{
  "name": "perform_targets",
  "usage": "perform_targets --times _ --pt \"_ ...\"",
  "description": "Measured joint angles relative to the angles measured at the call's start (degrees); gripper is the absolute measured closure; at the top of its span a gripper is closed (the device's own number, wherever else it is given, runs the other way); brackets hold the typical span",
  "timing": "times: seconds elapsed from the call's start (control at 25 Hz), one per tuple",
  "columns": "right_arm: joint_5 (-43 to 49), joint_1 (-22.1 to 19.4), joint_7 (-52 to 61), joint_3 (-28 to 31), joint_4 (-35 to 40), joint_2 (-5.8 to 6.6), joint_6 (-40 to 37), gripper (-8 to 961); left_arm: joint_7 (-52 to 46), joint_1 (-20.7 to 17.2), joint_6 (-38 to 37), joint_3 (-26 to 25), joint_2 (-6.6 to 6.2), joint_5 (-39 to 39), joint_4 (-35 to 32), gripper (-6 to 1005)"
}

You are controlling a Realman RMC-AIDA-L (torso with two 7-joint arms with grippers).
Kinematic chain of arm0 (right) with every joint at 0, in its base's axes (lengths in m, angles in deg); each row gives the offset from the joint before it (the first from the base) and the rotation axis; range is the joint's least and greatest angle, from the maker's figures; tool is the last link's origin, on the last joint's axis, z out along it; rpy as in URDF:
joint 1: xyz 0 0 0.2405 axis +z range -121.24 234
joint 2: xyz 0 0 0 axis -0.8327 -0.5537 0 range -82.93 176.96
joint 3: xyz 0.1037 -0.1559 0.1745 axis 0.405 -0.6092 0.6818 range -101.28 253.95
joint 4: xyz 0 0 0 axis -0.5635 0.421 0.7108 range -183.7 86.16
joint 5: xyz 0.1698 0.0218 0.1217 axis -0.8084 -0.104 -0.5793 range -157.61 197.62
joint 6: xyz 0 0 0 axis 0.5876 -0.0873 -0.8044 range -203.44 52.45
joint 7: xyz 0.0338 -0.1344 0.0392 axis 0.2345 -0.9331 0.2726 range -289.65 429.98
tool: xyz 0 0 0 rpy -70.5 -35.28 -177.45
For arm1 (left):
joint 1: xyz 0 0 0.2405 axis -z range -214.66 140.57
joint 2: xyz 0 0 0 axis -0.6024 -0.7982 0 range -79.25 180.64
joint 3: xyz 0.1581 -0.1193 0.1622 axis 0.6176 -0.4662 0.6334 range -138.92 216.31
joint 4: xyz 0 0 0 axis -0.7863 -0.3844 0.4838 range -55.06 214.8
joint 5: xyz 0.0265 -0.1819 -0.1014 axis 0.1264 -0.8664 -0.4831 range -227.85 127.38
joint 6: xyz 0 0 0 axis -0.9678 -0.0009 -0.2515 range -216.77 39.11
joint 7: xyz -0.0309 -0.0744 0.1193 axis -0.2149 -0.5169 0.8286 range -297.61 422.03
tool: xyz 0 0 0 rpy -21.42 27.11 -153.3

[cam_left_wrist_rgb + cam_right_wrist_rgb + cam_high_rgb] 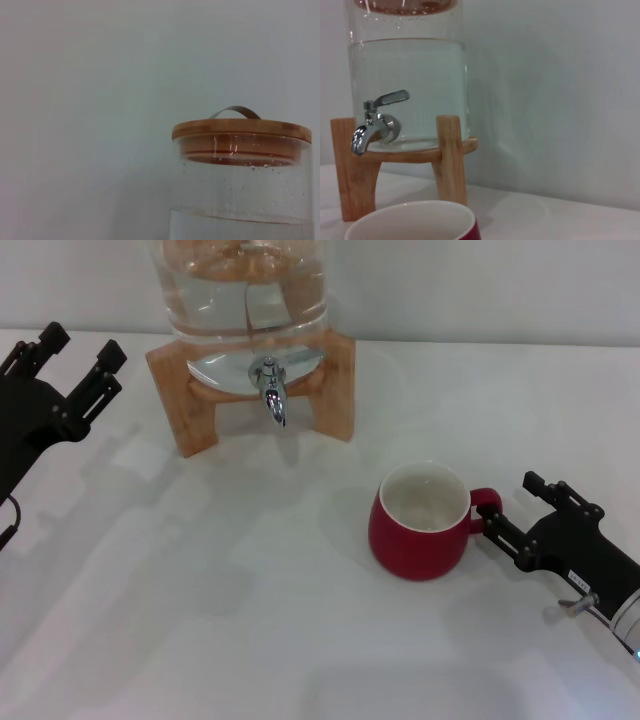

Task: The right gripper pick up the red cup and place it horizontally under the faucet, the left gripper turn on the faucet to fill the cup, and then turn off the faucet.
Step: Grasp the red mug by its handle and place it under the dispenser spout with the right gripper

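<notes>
Left gripper (75, 365): black pronged claw on a black forearm, at the far left of the white table (230, 640), well apart from the jar; prongs spread, nothing between them, idle.

Water jar (245, 290): clear glass, partly full, with a bamboo lid (241, 129), sitting on a light wooden stand (195, 400) at the back of the table.

Faucet (270, 380): small shiny chrome spigot at the jar's front, spout turned down, flat lever (390, 97) untouched; no water runs.

Red cup (422, 522): rounded glossy red ceramic mug, cream-white inside, upright and empty on the table, to the right of the faucet and nearer the robot, not yet under the spout; loop handle points right.

Right gripper (520, 515): black pronged claw on the right, released, tips at the cup's handle, one prong touching or just beside it; no grasp yet.

Step in hand: taking hold of the cup. I would straddle the handle squarely, clench firmly without nudging the cup, then lift it level.
</notes>
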Motion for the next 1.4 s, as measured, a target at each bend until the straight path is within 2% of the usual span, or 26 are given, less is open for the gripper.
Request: perform_targets --times 0.68,1.12,1.36,1.4 --pt "-0.01 -0.01 -0.09 1.07 0.0 0.0 -0.18 261 -0.01 0.0 0.15 0.0 0.0 0.1 0.0 243" --pt "0.33 0.08 -0.09 1.07 0.0 0.0 -0.07 341 -0.01 0.0 0.15 0.0 0.0 0.09 0.0 243" --pt "0.58 0.09 -0.1 0.83 0.01 0.07 -0.1 551 -0.01 0.0 0.15 0.0 0.0 0.09 0.0 243" --pt "0.6 0.08 -0.1 0.78 0.01 0.08 -0.14 655 -0.01 0.0 0.15 0.0 0.0 0.09 0.0 243"
